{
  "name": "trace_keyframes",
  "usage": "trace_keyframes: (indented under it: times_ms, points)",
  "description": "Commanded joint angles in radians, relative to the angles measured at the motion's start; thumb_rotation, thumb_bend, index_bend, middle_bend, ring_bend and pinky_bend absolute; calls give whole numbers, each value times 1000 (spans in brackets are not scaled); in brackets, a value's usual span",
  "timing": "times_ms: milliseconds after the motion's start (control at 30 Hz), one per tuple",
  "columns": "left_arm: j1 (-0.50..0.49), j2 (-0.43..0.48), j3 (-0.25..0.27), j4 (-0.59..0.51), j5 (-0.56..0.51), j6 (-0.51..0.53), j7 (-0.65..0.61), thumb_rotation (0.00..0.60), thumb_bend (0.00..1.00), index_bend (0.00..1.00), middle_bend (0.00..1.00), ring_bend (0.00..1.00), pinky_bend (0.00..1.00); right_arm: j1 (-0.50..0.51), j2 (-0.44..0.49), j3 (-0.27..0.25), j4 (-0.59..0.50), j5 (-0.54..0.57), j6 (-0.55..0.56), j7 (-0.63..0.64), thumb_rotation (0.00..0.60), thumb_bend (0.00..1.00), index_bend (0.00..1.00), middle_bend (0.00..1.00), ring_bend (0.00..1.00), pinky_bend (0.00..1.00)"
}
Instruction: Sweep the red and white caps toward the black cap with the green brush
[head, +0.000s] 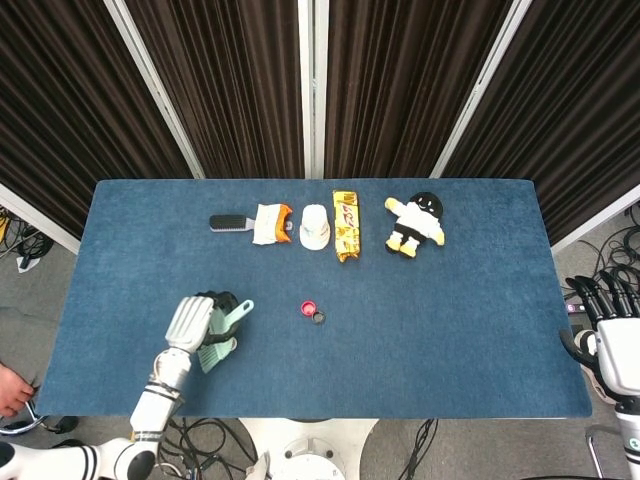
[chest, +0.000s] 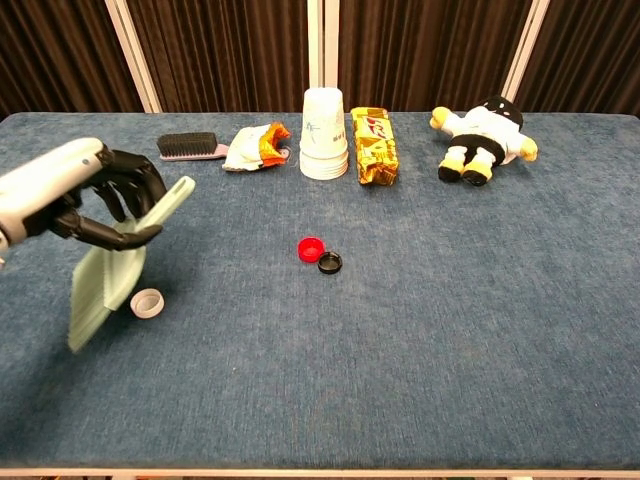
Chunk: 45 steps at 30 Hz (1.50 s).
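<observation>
Brush (chest: 108, 275) beside white cap (chest: 148, 303)

A matt, napped blue cloth-covered table (chest: 420, 380) carries everything. The pale green plastic brush (chest: 108, 272) looks smooth and slightly translucent, held in the left hand (chest: 95, 195), whose shell is glossy white plastic with black matt fingers. The small white plastic cap (chest: 148, 303), red plastic cap (chest: 311, 248) and black plastic cap (chest: 329, 263) all look smooth. The gold snack packet (chest: 373, 146) is shiny foil, the white cup stack (chest: 323, 134) matt paper, the penguin toy (chest: 483, 128) soft plush.
</observation>
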<state>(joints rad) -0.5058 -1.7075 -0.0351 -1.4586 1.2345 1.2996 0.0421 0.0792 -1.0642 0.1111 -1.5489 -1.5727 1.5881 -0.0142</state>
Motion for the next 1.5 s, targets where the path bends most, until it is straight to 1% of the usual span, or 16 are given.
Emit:
trace_keyframes:
  times_ms: [33,167,300,467,700,800,1033,1233,1300,1400,1500]
  points:
    - [8,-57,-26,32,0,-7,-7,600,408,492,567,468,323,-3,1,-1,-2,1,5,0,600,150,183,192,79,146]
    - [1,-124,-50,83,10,-17,-2,600,411,492,573,467,323,-6,3,-1,-5,3,9,-3,600,150,183,192,79,146]
    - [-20,-205,-73,166,30,-31,8,600,413,492,573,468,323,-8,4,-4,-6,3,11,-2,600,150,183,193,80,146]
    - [-55,-285,-101,257,63,-51,6,600,417,492,574,468,323,-12,5,-5,-6,5,14,-1,600,150,183,192,79,146]
    - [-143,-407,-152,400,118,-84,10,600,419,492,574,467,322,-17,5,-7,-7,5,20,-1,600,150,183,192,79,146]
    - [-188,-453,-191,457,120,-109,13,600,420,492,574,468,323,-19,6,-7,-10,7,23,-3,600,150,183,192,79,146]
    - [-257,-507,-258,532,93,-172,24,600,419,492,574,467,323,-25,9,-7,-9,16,26,-1,600,150,183,192,79,146]
    - [-309,-523,-311,554,70,-214,27,600,419,492,574,467,324,-26,9,-6,-6,18,25,1,600,150,183,192,79,146]
    - [-321,-525,-320,553,65,-223,26,600,418,492,574,467,324,-28,9,-5,-6,19,28,2,600,150,183,192,79,146]
    - [-342,-530,-322,562,73,-230,28,600,418,492,574,467,324,-32,11,-5,-6,22,33,6,600,150,183,192,79,146]
    - [-356,-533,-330,572,81,-217,28,600,418,492,574,467,324,-37,13,-5,-5,22,40,10,600,150,183,192,79,146]
